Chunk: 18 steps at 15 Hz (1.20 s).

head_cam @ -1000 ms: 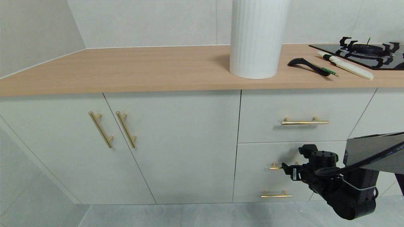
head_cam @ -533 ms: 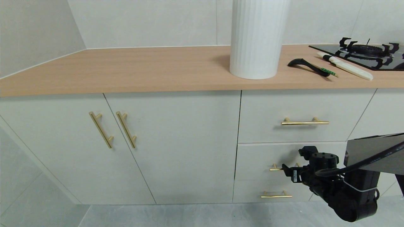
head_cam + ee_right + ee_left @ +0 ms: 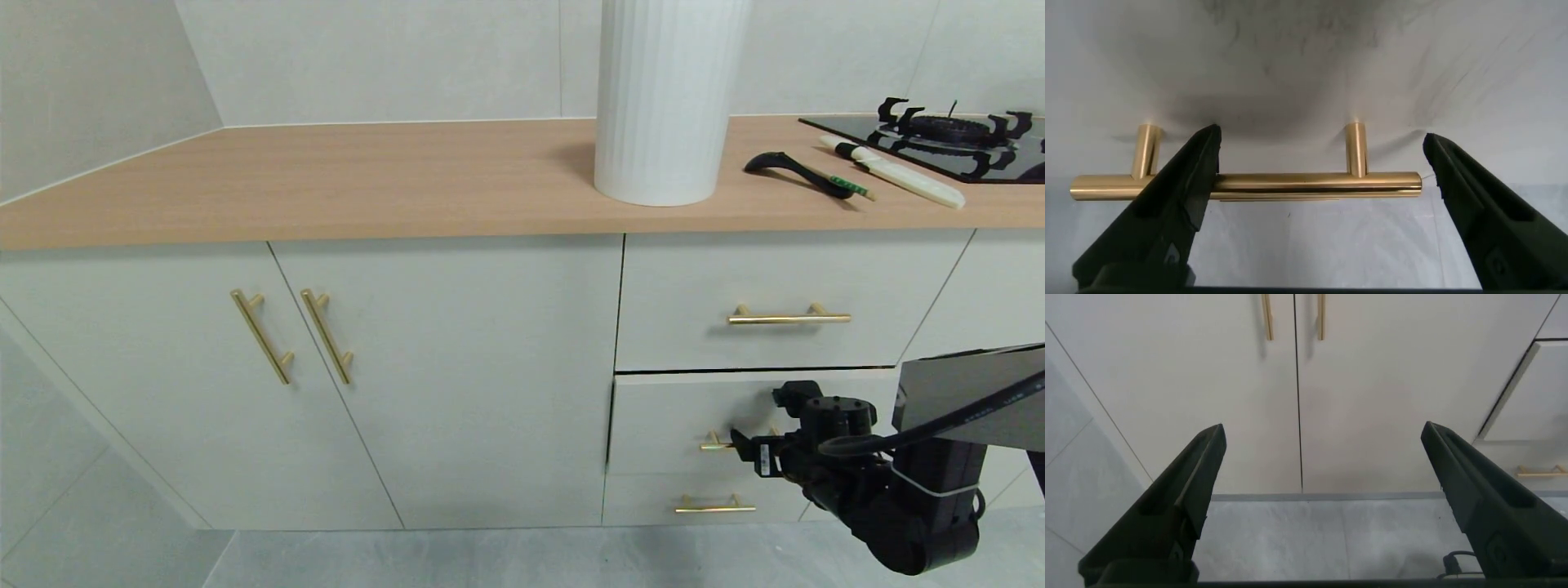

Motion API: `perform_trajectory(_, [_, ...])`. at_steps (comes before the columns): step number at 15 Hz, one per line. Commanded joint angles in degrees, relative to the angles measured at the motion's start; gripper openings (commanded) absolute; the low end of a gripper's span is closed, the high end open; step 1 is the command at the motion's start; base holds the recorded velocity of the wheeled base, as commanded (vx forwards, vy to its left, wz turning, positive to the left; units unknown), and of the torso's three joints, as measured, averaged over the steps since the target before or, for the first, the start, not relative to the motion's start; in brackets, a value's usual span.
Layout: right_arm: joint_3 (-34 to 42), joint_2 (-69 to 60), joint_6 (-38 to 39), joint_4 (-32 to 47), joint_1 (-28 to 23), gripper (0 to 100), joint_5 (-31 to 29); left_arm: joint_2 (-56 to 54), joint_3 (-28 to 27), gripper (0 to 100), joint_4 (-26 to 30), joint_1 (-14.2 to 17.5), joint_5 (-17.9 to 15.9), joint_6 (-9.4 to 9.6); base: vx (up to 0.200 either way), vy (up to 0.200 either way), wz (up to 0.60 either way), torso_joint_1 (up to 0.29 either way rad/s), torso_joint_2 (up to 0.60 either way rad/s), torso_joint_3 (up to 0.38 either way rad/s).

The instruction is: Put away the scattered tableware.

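**Q:** What changed?
**A:** Versus a second ago, you've pulled the middle drawer (image 3: 669,408) out a crack. A dark gap now runs along its top and left edges. The storage is starting to open.

**Q:** Jaws? Tableware?
**A:** The right jaws are spread with the brass handle (image 3: 1290,184) lying across them. The left jaws are spread and hold nothing. The glossy black spoon (image 3: 788,167) and white knife (image 3: 902,178) lie on the counter (image 3: 367,180), at 3 o'clock from the vase (image 3: 661,98).

A black spoon (image 3: 796,170) and a white knife (image 3: 914,181) are laid flat on the desk (image 3: 367,180), just beside each other, well above the right tool (image 3: 1319,155).
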State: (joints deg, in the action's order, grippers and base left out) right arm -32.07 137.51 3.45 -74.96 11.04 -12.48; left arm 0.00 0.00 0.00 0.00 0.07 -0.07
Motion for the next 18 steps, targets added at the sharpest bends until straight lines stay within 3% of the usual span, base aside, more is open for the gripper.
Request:
perform_trajectory(1, [1.7, -4.7, 0.0, 3.9, 0.0, 100, 0.5, 0.0, 0.0, 100, 0.0, 0.0, 0.0, -0.01, 0.0, 0.0, 0.0, 0.0, 0.0, 0.0])
perform_trajectory(3, [2.2, -8.0, 0.0, 8.0, 0.0, 100, 0.7, 0.0, 0.0, 100, 0.0, 0.0, 0.0, -0.01, 0.0, 0.0, 0.0, 0.0, 0.0, 0.0])
perform_trajectory(7, [2.4, -32.4, -0.1, 38.6, 1.1, 100, 6.9, 0.0, 0.0, 100, 0.0, 0.0, 0.0, -0.01, 0.0, 0.0, 0.0, 0.0, 0.0, 0.0])
perform_trajectory(8, [1.9, -34.2, -0.1, 40.9, 1.3, 100, 7.4, 0.0, 0.0, 100, 0.0, 0.0, 0.0, -0.01, 0.0, 0.0, 0.0, 0.0, 0.0, 0.0])
perform_trajectory(9, [0.3, -40.5, 0.0, 49.4, 2.6, 100, 8.6, 0.0, 0.0, 100, 0.0, 0.0, 0.0, -0.01, 0.0, 0.0, 0.0, 0.0, 0.0, 0.0])
perform_trajectory(14, [-0.3, -46.0, 0.5, 51.3, 5.6, 100, 8.3, 0.0, 0.0, 100, 0.0, 0.0, 0.0, -0.01, 0.0, 0.0, 0.0, 0.0, 0.0, 0.0])
perform_trajectory(18, [0.4, -41.6, 1.5, 43.7, 5.6, 100, 7.9, 0.0, 0.0, 100, 0.0, 0.0, 0.0, -0.01, 0.0, 0.0, 0.0, 0.0, 0.0, 0.0])
